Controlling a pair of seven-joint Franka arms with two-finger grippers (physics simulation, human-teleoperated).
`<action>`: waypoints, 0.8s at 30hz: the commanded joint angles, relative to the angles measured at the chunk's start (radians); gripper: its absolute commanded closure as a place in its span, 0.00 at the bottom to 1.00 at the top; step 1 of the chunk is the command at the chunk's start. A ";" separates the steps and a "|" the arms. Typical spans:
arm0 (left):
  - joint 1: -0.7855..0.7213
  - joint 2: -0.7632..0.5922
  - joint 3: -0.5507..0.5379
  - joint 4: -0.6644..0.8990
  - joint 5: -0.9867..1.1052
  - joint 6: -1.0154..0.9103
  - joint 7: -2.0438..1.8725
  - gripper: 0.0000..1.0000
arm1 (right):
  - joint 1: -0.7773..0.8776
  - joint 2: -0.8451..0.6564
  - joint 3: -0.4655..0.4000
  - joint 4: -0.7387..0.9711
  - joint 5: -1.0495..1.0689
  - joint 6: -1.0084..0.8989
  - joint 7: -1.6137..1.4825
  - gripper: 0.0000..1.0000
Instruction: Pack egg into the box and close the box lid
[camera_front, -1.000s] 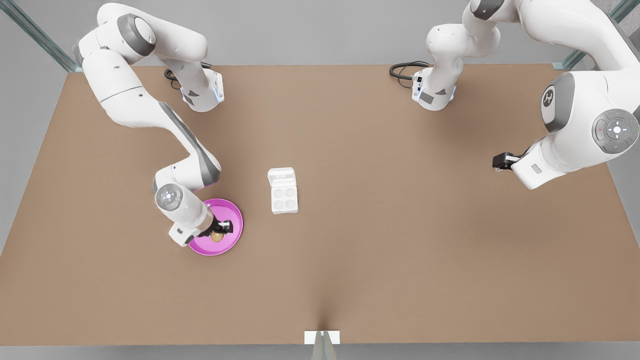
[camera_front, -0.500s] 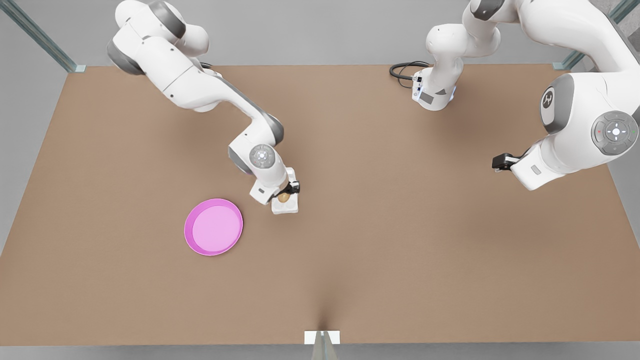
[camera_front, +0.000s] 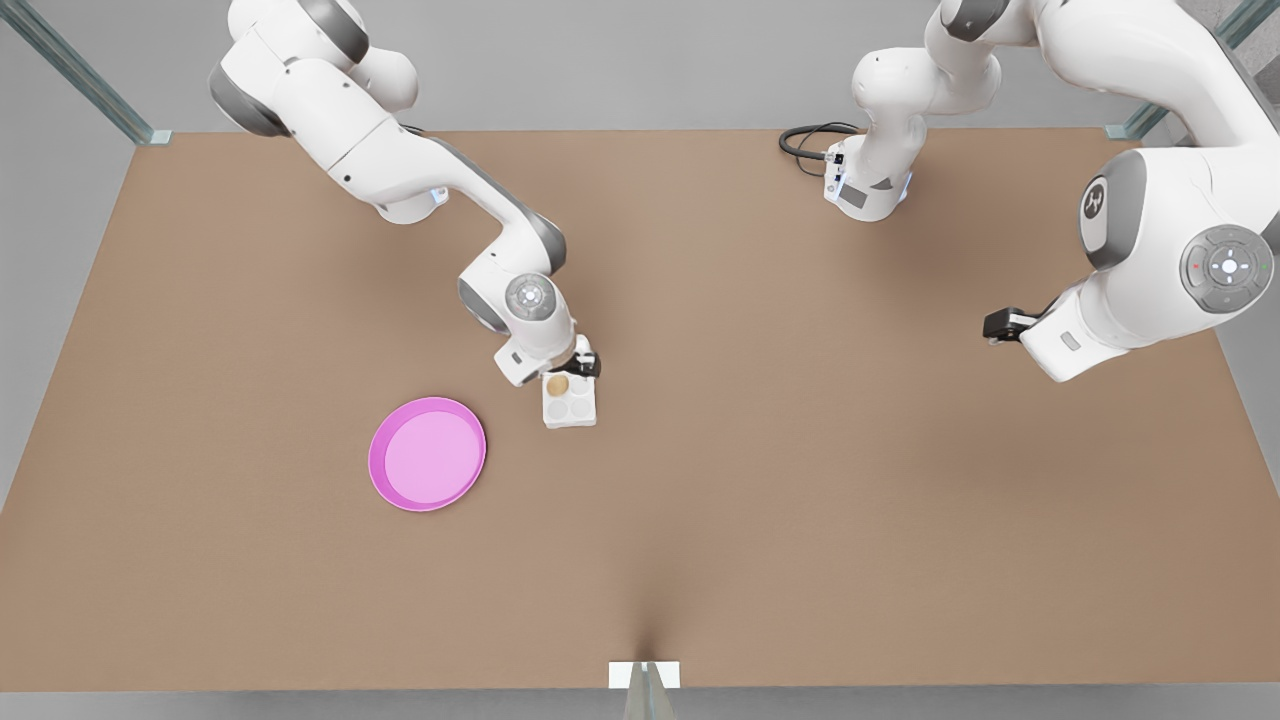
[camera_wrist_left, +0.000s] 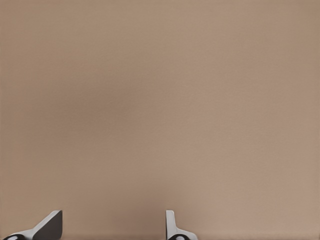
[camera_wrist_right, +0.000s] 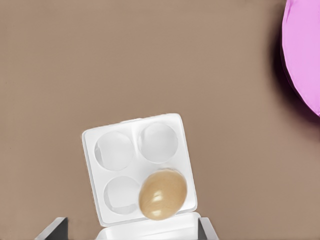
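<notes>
1. White foam makes up the box (camera_wrist_right: 140, 167), a four-cup egg carton on the brown worktop (camera_front: 760, 500); I can read no brand or writing on it.
2. The egg (camera_wrist_right: 162, 194) is tan-beige, smooth and glossy, and sits in one cup of the tray, the one next to the hinge and toward the front view's left; the other three cups are bare.
3. The box lid (camera_wrist_right: 150, 229) lies open, a plain white flap at the hinge edge, largely under the arm in the front view.
4. The right pincer (camera_front: 582, 366) hangs just above the carton's hinge side, fingers spread and gripping nothing.
5. The left pincer (camera_front: 1000, 325) waits well off at the front view's right, spread over bare worktop.
6. A round pink plate (camera_front: 427, 453) lies near the carton, toward the front view's left, apart from it.
</notes>
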 joint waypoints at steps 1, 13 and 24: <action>0.000 -0.002 0.000 0.000 0.000 0.001 0.000 0.00 | -0.014 -0.003 0.001 0.142 -0.004 -0.187 0.088 0.00; -0.805 0.196 -0.002 -0.244 -0.351 0.170 -1.187 0.79 | -0.146 -0.356 -0.481 0.364 0.224 -0.763 -0.985 0.00; -0.980 0.461 -0.003 -0.172 -0.400 0.939 -1.744 0.79 | -0.310 -0.314 -0.486 0.389 0.191 -0.916 -0.986 0.00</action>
